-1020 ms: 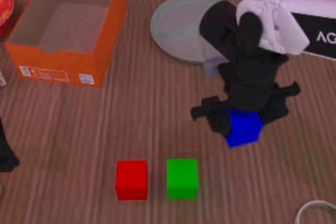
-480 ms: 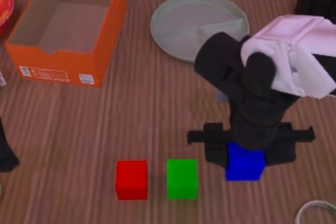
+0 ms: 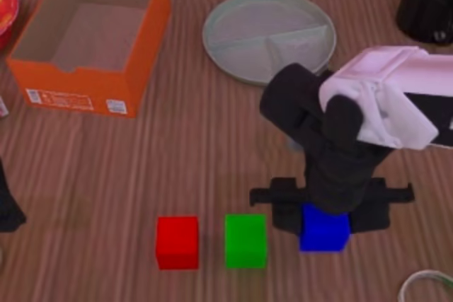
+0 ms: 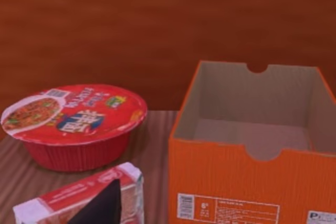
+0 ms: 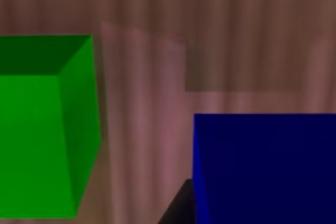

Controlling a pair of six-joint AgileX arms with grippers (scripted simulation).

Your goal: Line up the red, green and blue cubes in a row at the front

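- Right gripper [image 3: 324,218] is low at the front of the table, right of centre, fingers clamped on the blue cube [image 3: 324,231]. You can see its black crossbar sticking out either side of the cube.
- Left gripper: only a dark sliver of that arm [image 3: 7,206] shows at the top view's left edge, parked. You can't tell its finger state from any view.
- Left to right across the front: red cube [image 3: 177,242], then green cube [image 3: 245,241] just beside it with a narrow gap, then the blue cube near the green one with a slightly wider gap.
- Red and green sit flat and square on the wooden table [image 3: 106,167]. Blue sits a touch further back than those two; you can't tell whether it's resting on the table.
- Right wrist view: green cube [image 5: 44,129] and blue cube [image 5: 262,169] side by side, a strip of bare tabletop between them, not touching.
- Back left: open orange cardboard box [image 3: 92,30], with a red instant noodle bowl [image 4: 73,121] beside it and a red-and-white packet [image 4: 86,200] nearer the wrist camera.
- Back centre: pale divided plate [image 3: 269,33].
- Back right corner: dark cylindrical object [image 3: 428,5], partly cut off.
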